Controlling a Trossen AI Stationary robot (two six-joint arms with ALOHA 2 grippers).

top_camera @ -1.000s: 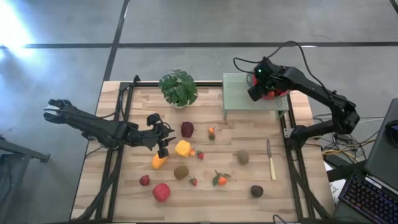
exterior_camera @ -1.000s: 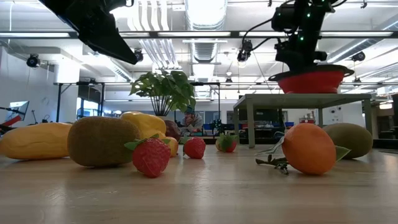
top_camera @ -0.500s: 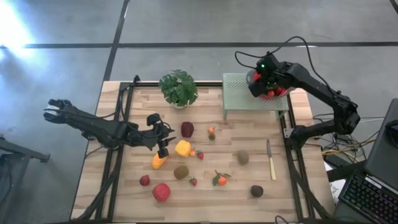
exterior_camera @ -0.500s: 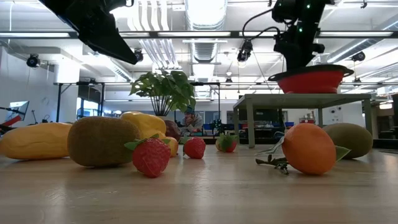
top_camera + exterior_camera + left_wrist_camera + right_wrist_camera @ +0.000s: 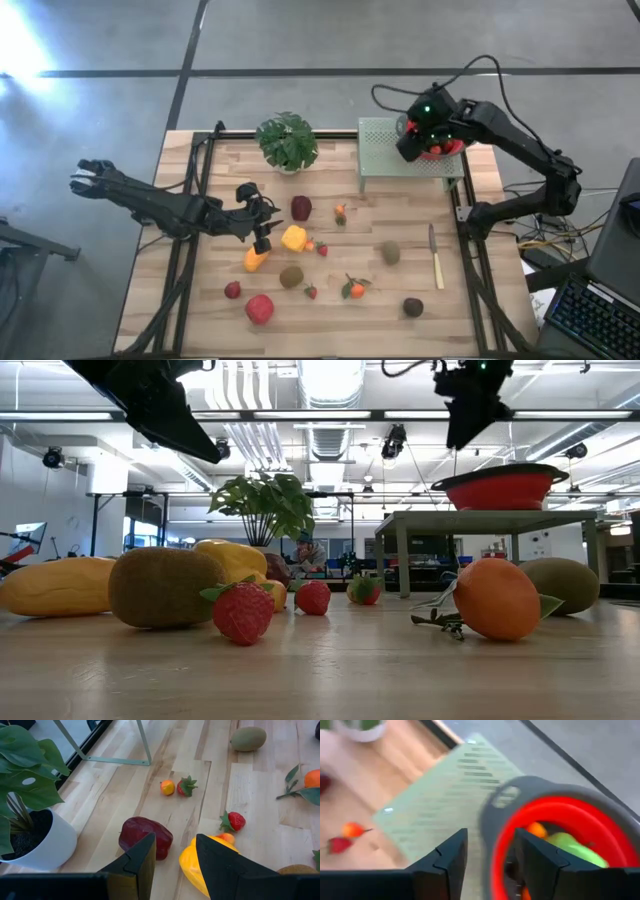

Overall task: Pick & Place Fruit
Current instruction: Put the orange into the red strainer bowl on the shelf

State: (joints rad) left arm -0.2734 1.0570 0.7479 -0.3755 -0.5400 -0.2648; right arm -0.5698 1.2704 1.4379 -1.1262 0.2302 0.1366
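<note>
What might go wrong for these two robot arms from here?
The red bowl sits near the edge of the raised green stand, with the right gripper just above; a bump could tip it. On the table, the left gripper hangs open above a tight cluster: the yellow fruit, orange fruit and small strawberry could get nudged and roll.

No readable text, labels or numbers anywhere.
</note>
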